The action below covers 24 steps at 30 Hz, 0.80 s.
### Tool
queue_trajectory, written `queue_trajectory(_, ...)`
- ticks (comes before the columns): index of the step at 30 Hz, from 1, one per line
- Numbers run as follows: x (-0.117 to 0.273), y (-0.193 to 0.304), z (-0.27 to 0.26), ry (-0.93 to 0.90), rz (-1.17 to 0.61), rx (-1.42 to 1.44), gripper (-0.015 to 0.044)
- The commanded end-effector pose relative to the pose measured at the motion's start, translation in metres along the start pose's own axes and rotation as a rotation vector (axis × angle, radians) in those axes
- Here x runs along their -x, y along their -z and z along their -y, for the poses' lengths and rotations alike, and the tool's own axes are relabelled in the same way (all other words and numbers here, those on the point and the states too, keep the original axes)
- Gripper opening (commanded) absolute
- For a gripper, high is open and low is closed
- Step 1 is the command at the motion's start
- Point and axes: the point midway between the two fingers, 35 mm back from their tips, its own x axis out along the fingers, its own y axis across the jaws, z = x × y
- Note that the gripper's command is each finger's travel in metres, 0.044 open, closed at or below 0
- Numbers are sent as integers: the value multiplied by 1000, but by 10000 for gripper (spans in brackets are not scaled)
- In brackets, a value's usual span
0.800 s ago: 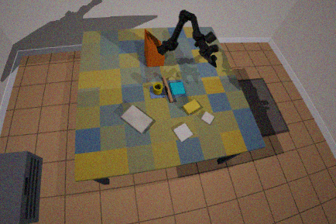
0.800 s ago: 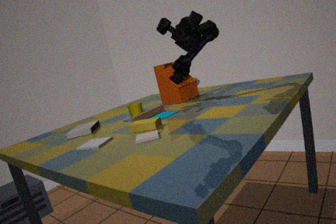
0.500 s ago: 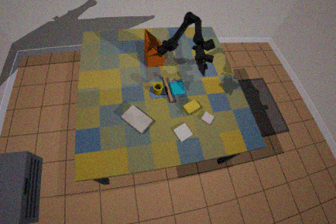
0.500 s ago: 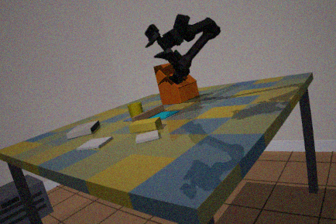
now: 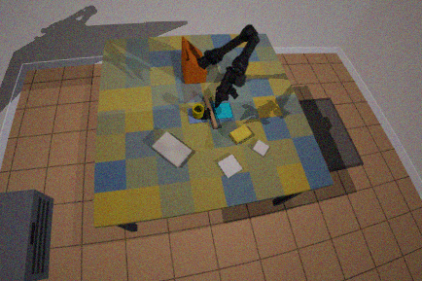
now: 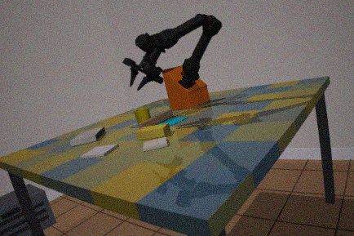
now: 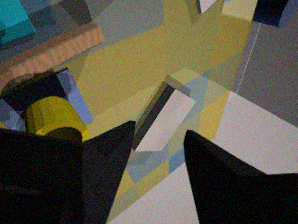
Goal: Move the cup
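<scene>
yellow round cup (image 5: 197, 115) (image 6: 143, 115) (image 7: 49, 114) is upright on the blue square pad (image 5: 193, 121) (image 6: 134, 126) (image 7: 78, 97), near the middle of the top frame. cyan square pad (image 5: 224, 111) (image 6: 176, 121) (image 7: 15, 21), just right of it there, is taken as the goal. long brown bar (image 5: 212, 116) (image 6: 157, 118) (image 7: 60, 50) is seen between the two pads.

black gripper (image 5: 226, 100) (image 6: 134, 87) (image 7: 160, 131) is held above the table, left of upper centre in the exterior frame; jaws part-open, nothing gripped. step in hand judged as approach to cup. cup is seen at left in the wrist frame, off the gap, so fingers should be lined up with it first, opened wider, then lowered evenly around the wall; rim should not be knocked. after the grip, cup should be lifted straight, kept level, passed high over the bar and put down slowly. marbles can't be made out.

counts: cup 1, pads 2, bar 1, yellow rectangular block 1 (image 5: 241, 134) (image 6: 152, 131), pale flat box 1 (image 5: 171, 149) (image 6: 85, 137) (image 7: 167, 120), white thin tiles 2, orange angular block 1 (image 5: 193, 74) (image 6: 179, 97), gripper 1.
</scene>
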Motion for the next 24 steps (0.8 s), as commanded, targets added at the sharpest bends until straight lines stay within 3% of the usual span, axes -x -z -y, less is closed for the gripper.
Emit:
queue_trajectory(1,-35,56,-34,-342,7,124,167)
queue_trajectory(9,-48,100,-84,-670,249,199,167)
queue_trajectory(24,-48,101,-89,-686,275,199,167)
